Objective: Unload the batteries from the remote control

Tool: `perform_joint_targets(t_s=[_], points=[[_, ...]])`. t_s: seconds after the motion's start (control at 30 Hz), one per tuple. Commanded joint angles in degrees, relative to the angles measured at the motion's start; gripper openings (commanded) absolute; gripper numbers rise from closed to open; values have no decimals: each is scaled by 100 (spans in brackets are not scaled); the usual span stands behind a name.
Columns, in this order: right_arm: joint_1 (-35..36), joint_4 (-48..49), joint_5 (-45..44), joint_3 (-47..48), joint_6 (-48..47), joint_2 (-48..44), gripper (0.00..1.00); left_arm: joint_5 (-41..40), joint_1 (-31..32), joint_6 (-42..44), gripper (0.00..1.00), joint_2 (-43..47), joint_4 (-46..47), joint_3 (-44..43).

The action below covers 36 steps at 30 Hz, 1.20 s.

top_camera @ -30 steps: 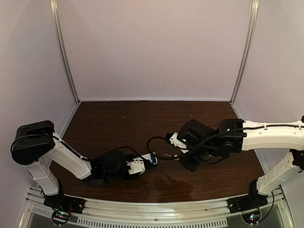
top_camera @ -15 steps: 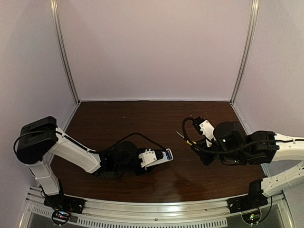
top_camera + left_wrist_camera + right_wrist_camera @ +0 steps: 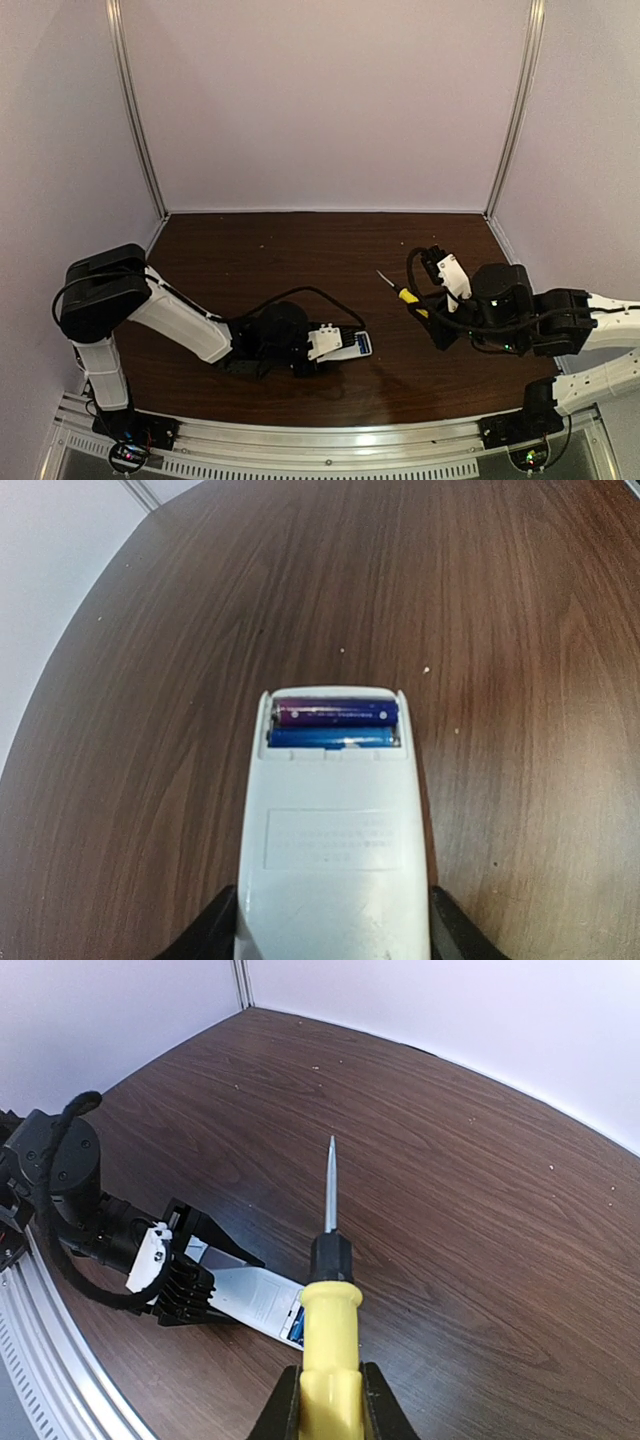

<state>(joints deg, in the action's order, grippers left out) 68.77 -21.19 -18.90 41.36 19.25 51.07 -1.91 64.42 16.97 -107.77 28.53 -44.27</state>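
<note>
On the left, we see the left gripper (image 3: 335,932) half open, its two black fingers clamped on the sides of the flat white rounded-rectangular plastic remote control (image 3: 333,830) at its near end. The remote control sits low at the front of the dark brown wooden surface (image 3: 300,250), about midway across. We cannot tell whether it rests on the wood. Its open compartment faces up at the far end, away from the fingers. In it the two slim blue cylindrical batteries (image 3: 335,725) lie side by side, touching, one more purple than the other.

Further right, well apart from the remote control, the right gripper (image 3: 330,1405) is closed tight on the yellow plastic handle of a screwdriver (image 3: 329,1320). Its thin metal shaft points away from the gripper, above the wood.
</note>
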Motion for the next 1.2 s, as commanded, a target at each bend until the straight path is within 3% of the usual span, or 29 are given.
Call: perform_joint_targets(t_s=[0.0,0.2,0.4,0.6,1.17], points=[[38,235,148,-130,-90,-127,0,191,-46,-97,0,-258,47,-244],[39,254,271,-140,-157,-150,0,97,-71,-183,22,-449,248,-201],[38,191,259,-51,-192,-102,0,104,-135,-181,31,-482,434,-48],[32,170,255,-40,-183,-53,0,97,-138,-157,49,-418,532,51],[31,-7,265,70,7,-25,0,52,-127,-29,97,861,881,853]])
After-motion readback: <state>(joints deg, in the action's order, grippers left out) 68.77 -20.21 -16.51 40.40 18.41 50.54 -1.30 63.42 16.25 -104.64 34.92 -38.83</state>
